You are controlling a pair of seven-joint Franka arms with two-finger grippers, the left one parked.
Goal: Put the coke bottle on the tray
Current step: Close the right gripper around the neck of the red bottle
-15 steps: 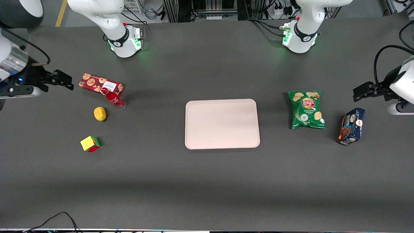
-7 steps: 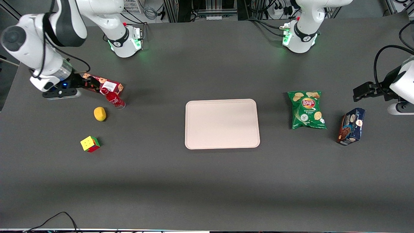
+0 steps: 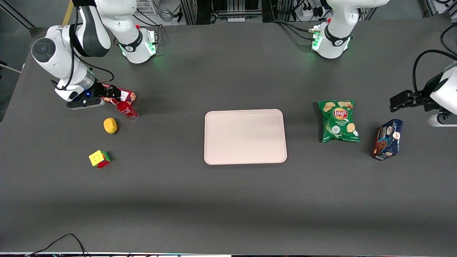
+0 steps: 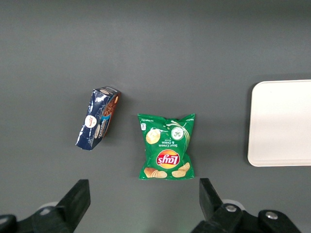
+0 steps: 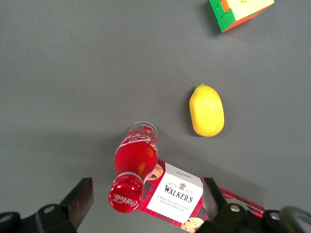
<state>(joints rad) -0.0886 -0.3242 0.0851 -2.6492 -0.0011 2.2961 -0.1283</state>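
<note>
We see the tray [image 3: 245, 136] bare at the middle of the front frame, well apart from the coke bottle [image 3: 126, 109], which stands at centre left just beside the cookie box [image 3: 125, 95], with the lemon [image 3: 110, 125] nearer the camera and the puzzle cube [image 3: 99, 159] nearer still; the gripper [image 3: 111, 93] hovers above the box, close to the bottle's cap. Only the right wrist view shows us its fingers [image 5: 80, 198] spread wide and holding nothing, the bottle [image 5: 133, 169] between them; the left wrist view shows the chips bag [image 4: 166, 146] and blue packet [image 4: 98, 124] from above.
</note>
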